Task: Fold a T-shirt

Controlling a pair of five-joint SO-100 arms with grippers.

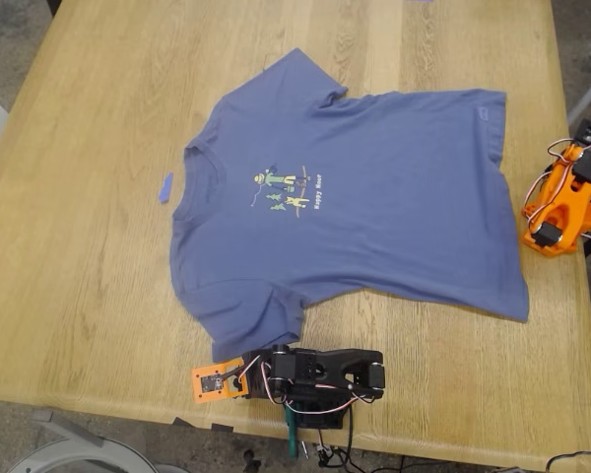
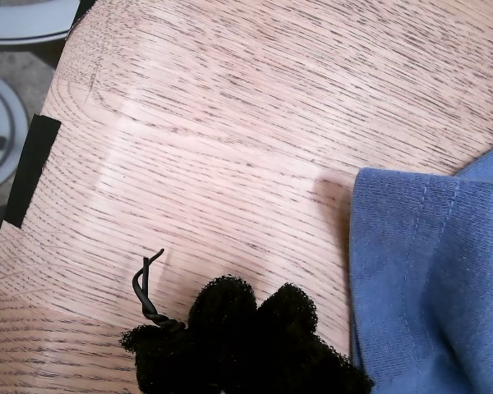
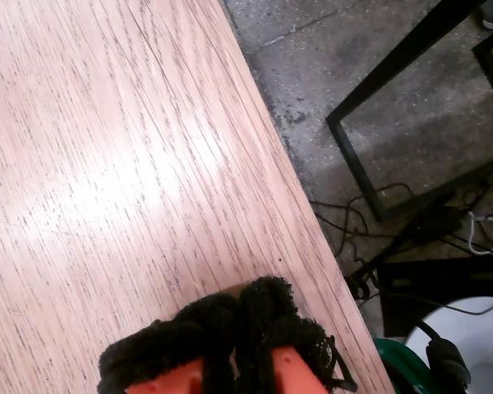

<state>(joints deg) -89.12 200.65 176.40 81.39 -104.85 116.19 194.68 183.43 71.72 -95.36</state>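
The T-shirt (image 1: 374, 187) is lying flat on the bench (image 1: 89, 246), both my first pincer (image 2: 251, 316) and my second pincer (image 3: 242, 320) sitting closed, gripping nothing.

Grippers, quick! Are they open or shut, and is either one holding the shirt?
My first gripper: shut, empty, beside the T-shirt sleeve.
My second gripper: shut, empty, over the bare table near its edge.

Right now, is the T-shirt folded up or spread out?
Spread out. The T-shirt lies flat on the table, both sleeves out, print showing.
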